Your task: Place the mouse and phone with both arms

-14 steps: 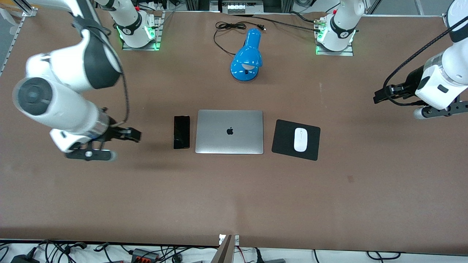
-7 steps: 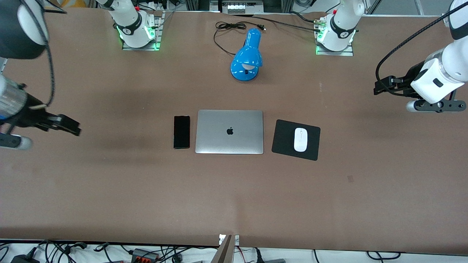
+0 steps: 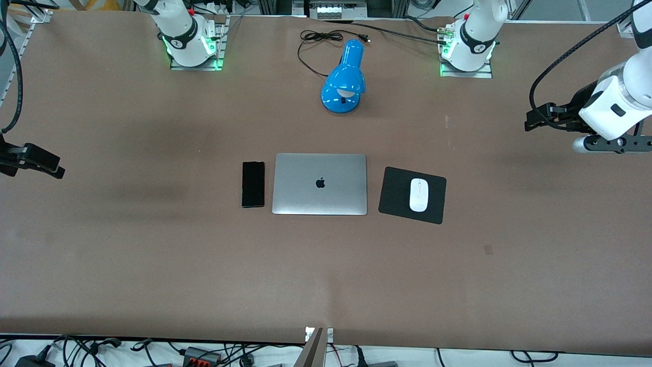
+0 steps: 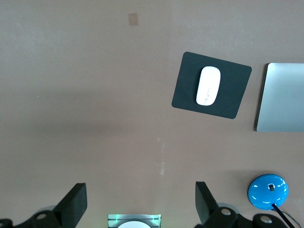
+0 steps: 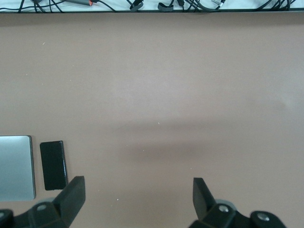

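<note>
The white mouse (image 3: 418, 194) lies on a black mouse pad (image 3: 395, 196) beside the laptop, toward the left arm's end; it also shows in the left wrist view (image 4: 208, 85). The black phone (image 3: 253, 184) lies flat beside the laptop, toward the right arm's end, and shows in the right wrist view (image 5: 52, 164). My left gripper (image 3: 537, 122) is open and empty, up over bare table at the left arm's end, well away from the mouse; its own view (image 4: 140, 202) shows the jaws wide apart. My right gripper (image 3: 43, 164) is open and empty, up over the right arm's end, far from the phone; its own view (image 5: 137, 197) shows the jaws wide apart.
A closed silver laptop (image 3: 320, 183) lies between the phone and the mouse pad. A blue desk lamp (image 3: 345, 80) with a black cord lies farther from the camera than the laptop. The arm bases (image 3: 189, 38) (image 3: 468, 43) stand at the table's top edge. Cables hang along the near edge.
My right arm has swung away from the phone toward the right arm's end of the table, now mostly out of view. My left gripper has shifted slightly. Mouse and phone have not moved.
</note>
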`<state>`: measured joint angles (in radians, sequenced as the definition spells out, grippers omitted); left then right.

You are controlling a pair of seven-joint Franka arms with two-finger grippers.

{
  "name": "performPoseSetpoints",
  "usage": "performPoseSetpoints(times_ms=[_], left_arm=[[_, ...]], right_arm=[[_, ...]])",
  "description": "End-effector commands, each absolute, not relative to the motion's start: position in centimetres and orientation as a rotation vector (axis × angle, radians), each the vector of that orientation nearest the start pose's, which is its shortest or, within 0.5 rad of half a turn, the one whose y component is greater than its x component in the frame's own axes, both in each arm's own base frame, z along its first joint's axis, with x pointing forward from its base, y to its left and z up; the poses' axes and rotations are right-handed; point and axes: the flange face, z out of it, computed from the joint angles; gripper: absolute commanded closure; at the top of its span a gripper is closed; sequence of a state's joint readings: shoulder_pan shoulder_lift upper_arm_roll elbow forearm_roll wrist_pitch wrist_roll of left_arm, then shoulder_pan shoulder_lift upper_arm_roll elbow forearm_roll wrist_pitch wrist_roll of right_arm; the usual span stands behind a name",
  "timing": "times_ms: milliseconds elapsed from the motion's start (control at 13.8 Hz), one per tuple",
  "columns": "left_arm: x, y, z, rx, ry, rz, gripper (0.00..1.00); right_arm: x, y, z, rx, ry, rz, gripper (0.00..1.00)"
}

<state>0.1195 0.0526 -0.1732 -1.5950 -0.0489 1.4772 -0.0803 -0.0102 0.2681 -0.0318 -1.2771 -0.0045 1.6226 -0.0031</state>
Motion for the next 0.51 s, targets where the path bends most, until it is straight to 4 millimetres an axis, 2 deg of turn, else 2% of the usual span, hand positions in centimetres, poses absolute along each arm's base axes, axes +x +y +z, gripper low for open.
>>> performPoseSetpoints(times_ms=[0, 145, 290, 435], left_arm=[[55.1, -3.4, 58.7, -3.206, -0.013, 0.240, 0.00], [55.3, -3.9, 59.1, -3.202, -0.006, 0.203, 0.00], [55.3, -3.5, 58.9, -3.202, -0.022, 0.200, 0.00], [55.5, -3.4, 59.0, -3.203, -0.025, 0.183, 0.00]], right_arm=[[61.4, -2.2, 60.8, -3.167, 0.024, -0.130, 0.00], [59.6, -2.3, 59.9, -3.166, 0.020, -0.154, 0.00], [57.4, -2.2, 58.8, -3.164, -0.004, -0.164, 0.00], [56.2, -2.3, 57.6, -3.163, -0.005, -0.140, 0.00]])
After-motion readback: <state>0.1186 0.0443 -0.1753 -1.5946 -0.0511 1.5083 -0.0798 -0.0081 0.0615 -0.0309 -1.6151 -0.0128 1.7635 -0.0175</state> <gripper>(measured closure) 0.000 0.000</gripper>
